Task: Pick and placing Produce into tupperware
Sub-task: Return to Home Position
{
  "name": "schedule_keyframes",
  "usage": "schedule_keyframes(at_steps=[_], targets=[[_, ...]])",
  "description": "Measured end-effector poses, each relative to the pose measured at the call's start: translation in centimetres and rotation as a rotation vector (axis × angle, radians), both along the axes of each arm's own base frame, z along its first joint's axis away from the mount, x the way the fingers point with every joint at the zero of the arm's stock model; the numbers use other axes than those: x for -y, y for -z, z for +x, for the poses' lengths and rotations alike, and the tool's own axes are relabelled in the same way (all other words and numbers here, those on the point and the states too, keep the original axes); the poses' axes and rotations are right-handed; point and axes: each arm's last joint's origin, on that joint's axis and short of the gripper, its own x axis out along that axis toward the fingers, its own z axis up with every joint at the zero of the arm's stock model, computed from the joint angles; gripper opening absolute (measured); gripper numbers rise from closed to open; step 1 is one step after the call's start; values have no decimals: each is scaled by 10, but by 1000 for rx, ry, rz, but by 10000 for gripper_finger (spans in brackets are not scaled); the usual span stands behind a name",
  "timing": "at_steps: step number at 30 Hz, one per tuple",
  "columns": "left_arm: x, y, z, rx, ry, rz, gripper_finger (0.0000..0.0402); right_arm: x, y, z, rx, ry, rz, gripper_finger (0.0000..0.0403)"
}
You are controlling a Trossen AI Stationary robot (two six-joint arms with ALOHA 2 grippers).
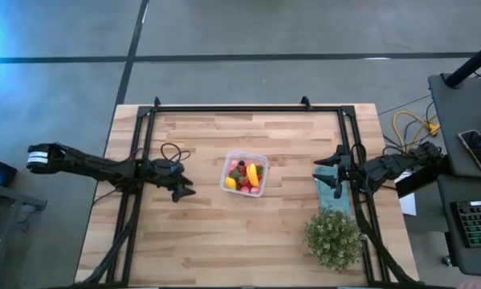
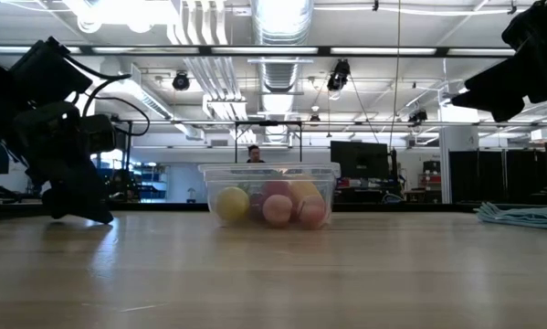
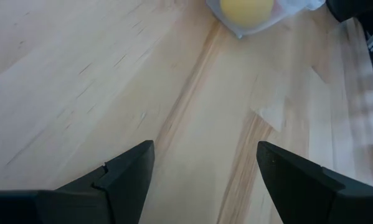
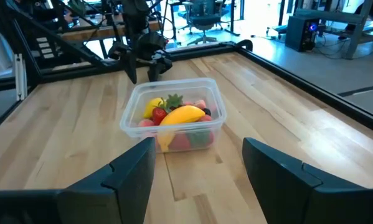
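Both sets of fingers spread, empty: left gripper [image 3: 205, 149] at box's [image 4: 174, 83] 9 o'clock, right gripper [image 4: 198, 149] at 3 o'clock; produce [image 1: 246, 174] inside box.

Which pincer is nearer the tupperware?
Left. The left pincer is close beside the tupperware; the right pincer is farther off on the opposite side, by the teal cloth.

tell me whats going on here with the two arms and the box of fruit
The produce sits packed in the clear tupperware at the middle of the table; no loose pieces show on the wood. Neither arm is handling anything. The left gripper hangs open and empty, low beside the box. The right gripper is open and empty, raised near the teal cloth. The filling looks finished.
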Motion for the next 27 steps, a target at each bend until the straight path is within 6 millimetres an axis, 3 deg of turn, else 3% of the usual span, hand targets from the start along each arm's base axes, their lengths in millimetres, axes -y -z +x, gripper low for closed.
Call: schedule_keyframes(at_steps=[27], targets=[[0,-1,1,15,0,1,272,0,0,0,0,0,0,233]])
